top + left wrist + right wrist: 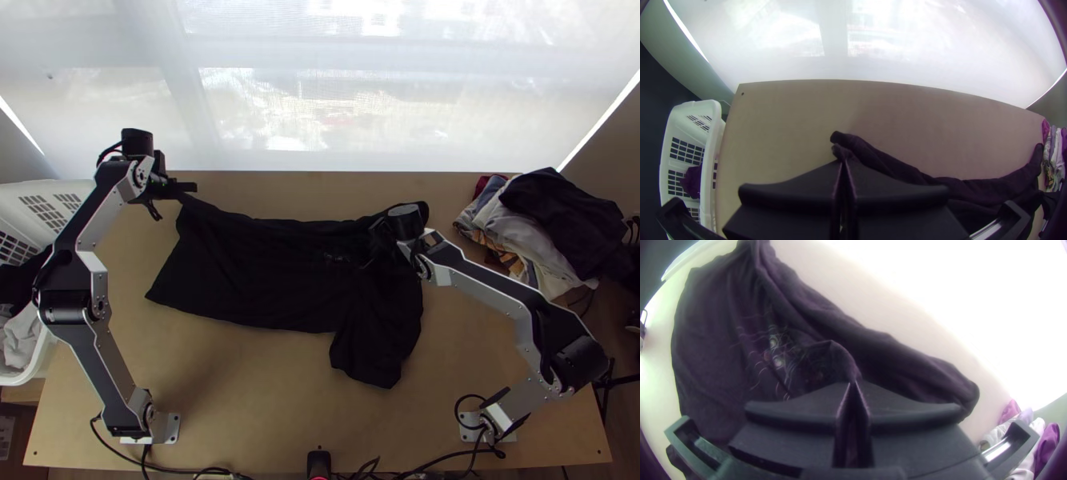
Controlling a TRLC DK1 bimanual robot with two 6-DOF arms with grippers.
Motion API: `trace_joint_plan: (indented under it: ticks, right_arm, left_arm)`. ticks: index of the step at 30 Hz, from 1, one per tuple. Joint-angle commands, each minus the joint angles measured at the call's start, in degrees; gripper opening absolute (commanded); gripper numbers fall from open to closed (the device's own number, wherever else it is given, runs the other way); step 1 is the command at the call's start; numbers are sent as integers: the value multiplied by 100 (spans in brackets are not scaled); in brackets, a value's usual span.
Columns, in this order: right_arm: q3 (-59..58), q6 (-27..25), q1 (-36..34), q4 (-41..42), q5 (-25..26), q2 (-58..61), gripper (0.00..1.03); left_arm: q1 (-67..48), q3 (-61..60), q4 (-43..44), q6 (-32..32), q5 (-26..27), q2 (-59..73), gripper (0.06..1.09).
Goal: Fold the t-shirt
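Observation:
The black t-shirt (264, 272) lies across the middle of the table, wrinkled, with one part hanging toward the near edge and a printed patch near its middle. At its far left corner my left gripper (190, 188) is shut on the cloth. In the left wrist view that gripper (843, 162) pinches a bit of the shirt (893, 164) between its tips. Over the shirt's right part is my right gripper (378, 240). The right wrist view has this gripper (853, 383) shut on a raised fold of the shirt (818, 320), beside the print.
A pile of mixed clothes (544, 232) lies at the table's far right. A white laundry basket (38, 370) with clothes in it stands beyond the left edge. Bare tabletop (264, 400) shows in front of the shirt, and a pale screen (320, 104) rises behind the far edge.

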Motion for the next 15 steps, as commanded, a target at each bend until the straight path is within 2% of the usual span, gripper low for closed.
trace_joint_plan:
  ticks: [1, 8, 15]
  right_arm:
    - [861, -34, -480, -293, -17, 56, 3]
    - [1889, -25, -990, -680, -96, 196, 3]
    - [2610, -17, -1174, -952, -148, 267, 3]
  left_arm:
    - [1, 372, -147, -12, 1, -35, 9]
    - [-8, 706, -253, -47, 1, -114, 9]
    - [-17, 979, -305, -74, -8, -289, 9]
